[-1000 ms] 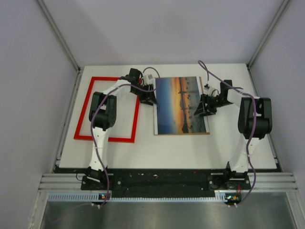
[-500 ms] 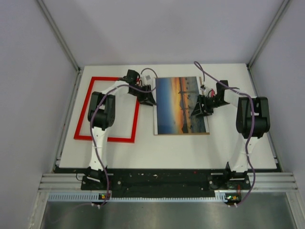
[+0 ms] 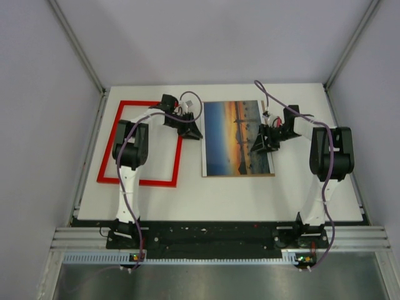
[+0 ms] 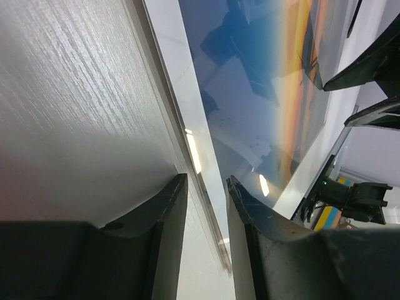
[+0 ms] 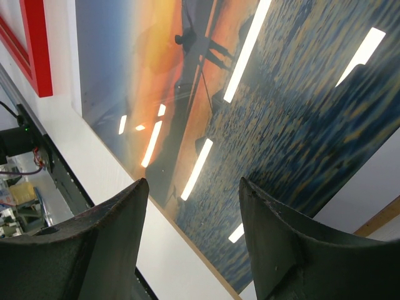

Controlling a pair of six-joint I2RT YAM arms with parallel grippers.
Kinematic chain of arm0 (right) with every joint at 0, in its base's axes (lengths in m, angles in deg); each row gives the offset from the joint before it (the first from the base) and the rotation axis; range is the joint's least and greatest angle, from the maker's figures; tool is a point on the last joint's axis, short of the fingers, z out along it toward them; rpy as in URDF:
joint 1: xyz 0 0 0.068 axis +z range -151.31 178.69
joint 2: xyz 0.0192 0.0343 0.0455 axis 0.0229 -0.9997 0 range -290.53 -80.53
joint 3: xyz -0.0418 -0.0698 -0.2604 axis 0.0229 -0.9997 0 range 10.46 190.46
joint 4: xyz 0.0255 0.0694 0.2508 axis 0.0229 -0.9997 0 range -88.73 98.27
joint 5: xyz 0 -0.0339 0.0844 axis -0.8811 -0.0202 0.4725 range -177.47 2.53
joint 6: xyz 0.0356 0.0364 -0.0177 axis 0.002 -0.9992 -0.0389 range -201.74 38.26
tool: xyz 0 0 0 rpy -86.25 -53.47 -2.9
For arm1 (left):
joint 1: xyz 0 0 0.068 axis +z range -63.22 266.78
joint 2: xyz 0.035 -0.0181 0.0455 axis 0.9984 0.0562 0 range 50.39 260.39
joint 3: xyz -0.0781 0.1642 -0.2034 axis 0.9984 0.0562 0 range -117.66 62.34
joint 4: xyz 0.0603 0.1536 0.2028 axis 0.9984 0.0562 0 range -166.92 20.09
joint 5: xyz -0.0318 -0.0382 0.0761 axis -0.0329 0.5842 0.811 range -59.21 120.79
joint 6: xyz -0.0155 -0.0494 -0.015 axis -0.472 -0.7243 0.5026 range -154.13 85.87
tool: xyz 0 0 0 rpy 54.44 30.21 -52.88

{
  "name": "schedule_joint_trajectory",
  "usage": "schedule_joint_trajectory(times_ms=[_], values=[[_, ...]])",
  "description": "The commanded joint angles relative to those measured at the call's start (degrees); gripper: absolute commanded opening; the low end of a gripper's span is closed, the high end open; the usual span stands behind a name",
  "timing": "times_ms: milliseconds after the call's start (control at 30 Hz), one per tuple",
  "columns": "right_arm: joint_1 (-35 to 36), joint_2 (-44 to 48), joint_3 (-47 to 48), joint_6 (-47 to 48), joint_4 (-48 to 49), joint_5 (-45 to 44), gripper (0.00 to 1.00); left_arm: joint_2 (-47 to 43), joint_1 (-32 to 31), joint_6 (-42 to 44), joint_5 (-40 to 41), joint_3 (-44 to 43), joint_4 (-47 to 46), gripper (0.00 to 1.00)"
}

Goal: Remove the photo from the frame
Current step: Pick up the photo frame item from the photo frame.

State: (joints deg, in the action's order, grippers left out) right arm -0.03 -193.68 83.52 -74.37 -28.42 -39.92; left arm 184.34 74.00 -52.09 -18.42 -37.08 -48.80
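Observation:
The photo [image 3: 237, 137], an orange-and-blue sunset print, lies flat on the table mid-centre. It fills the right wrist view [image 5: 250, 94] and shows glossy in the left wrist view [image 4: 269, 81]. The red frame [image 3: 140, 142] lies empty to its left, and a corner of it shows in the right wrist view [image 5: 34, 50]. My left gripper [image 3: 192, 131] is at the photo's left edge. Its jaws [image 4: 207, 178] stand a narrow gap apart, with a thin clear-looking edge running between them. My right gripper [image 3: 257, 145] hovers wide open over the photo's right part [image 5: 193, 180].
A brown backing board [image 3: 240, 175] shows as a thin strip under the photo's near and right edges, also in the right wrist view [image 5: 375, 219]. The white table [image 3: 250, 200] is walled by grey panels on three sides. The right gripper's fingers [image 4: 369, 50] show across the photo.
The right gripper has moved slightly left, staying over the photo's right part. The left arm's elbow has swung left, and its gripper has stayed at the photo's left edge.

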Motion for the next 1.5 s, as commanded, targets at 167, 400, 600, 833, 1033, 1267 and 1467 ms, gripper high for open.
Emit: schedule_joint_trajectory(times_ms=[167,400,600,833,1033,1267,1467], values=[[0.83,-1.73,0.6,1.15,0.83,-2.11,0.61,-0.88,-0.58,-1.03,1.31,0.8,-2.37,0.38],[0.92,-1.73,0.6,1.24,0.83,-2.11,0.61,-0.88,-0.58,-1.73,-0.44,0.89,-3.16,0.35],[0.92,-1.73,0.51,1.24,0.83,-2.2,0.61,-1.15,-0.58,-3.05,-2.73,1.33,-4.83,0.33],[0.92,-1.91,0.51,1.32,0.83,-2.37,0.61,-2.38,-0.41,-3.66,-3.96,1.51,-5.79,0.32],[0.83,-2.08,0.59,1.41,0.65,-2.37,0.61,-4.13,0.03,-4.19,-4.49,1.33,-6.15,0.32],[0.92,-2.17,0.59,1.41,0.65,-2.37,0.61,-5.45,0.56,-4.19,-4.67,1.59,-6.06,0.32],[0.92,-2.17,0.59,1.41,0.56,-2.29,0.61,-6.16,0.82,-4.11,-4.67,1.51,-6.06,0.31]])
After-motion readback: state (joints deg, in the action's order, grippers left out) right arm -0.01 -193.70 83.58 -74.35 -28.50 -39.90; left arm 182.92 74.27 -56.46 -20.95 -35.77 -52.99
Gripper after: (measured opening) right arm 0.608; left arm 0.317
